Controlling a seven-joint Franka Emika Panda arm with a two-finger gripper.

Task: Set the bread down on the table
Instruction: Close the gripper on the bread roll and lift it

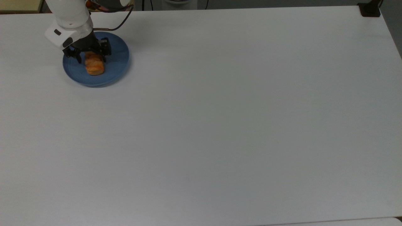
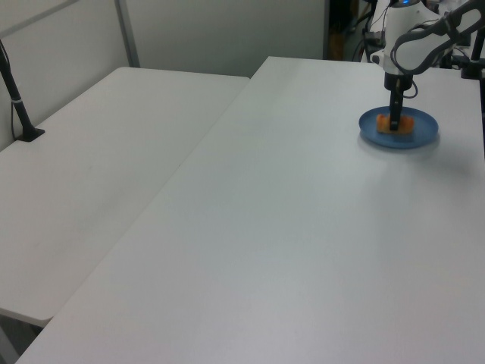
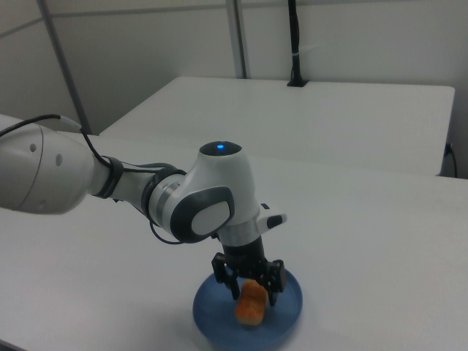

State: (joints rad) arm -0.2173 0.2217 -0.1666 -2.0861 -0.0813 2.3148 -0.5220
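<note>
The bread (image 1: 94,66), a small golden-orange roll, lies on a round blue plate (image 1: 116,61) at the far left of the white table (image 1: 220,110) in the top view. My gripper (image 1: 90,58) is lowered onto the plate, open, with one finger on each side of the roll's far end. The right view shows the bread (image 3: 253,302) between the black fingers (image 3: 235,286) of the gripper (image 3: 254,289), above the plate (image 3: 289,307). In the left view the gripper (image 2: 396,126) stands upright over the bread (image 2: 405,124) on the plate (image 2: 421,137).
A black camera mount (image 1: 370,9) sits at the table's far right corner in the top view. A second white table (image 2: 91,174) with a black post (image 2: 17,98) adjoins on the left view's left. The arm's white body (image 3: 212,197) leans over the plate.
</note>
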